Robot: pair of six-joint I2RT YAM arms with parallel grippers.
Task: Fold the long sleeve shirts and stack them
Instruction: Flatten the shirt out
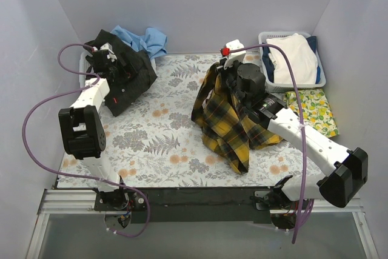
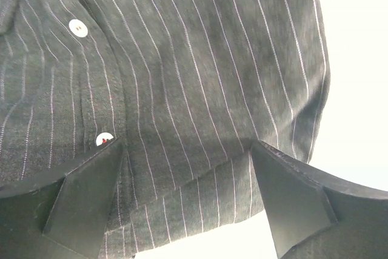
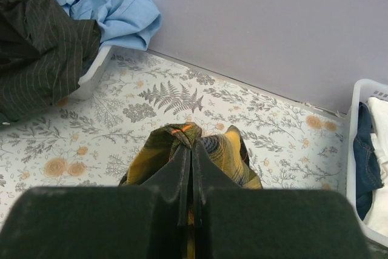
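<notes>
**Plaid shirt pinched and hanging, dark shirt under open jaws**

Our right gripper (image 3: 188,150) is clenched on a bunched fold of the plaid shirt (image 1: 233,125), its jaws pressed together with cloth squeezed between them. We judge the pinch is held high so that the shirt's own weight pulls the tangle out. The cloth drapes in a cone from the grip, and its lower end rests on the cover (image 1: 157,144) toward 4 o'clock of the table's middle. It is crumpled and not yet spread flat, so by our reckoning folding has not begun.

Our left gripper (image 2: 186,147) is released, its jaws spread wide astride the dark shirt (image 2: 182,59), which is pinstriped with white buttons. We cannot tell whether the pads touch the cloth. That shirt lies at 10 o'clock, spilling over a white bin (image 3: 97,68). The blue shirt (image 1: 145,39) is heaped just behind it at 11 o'clock. Both seem to wait their turn.

At 2 o'clock stands a basket (image 1: 282,33) of white and navy clothes, with a lemon cloth (image 1: 315,110) just in front of it. The middle of the cover looks to us the likely place to lay the plaid shirt out.
</notes>
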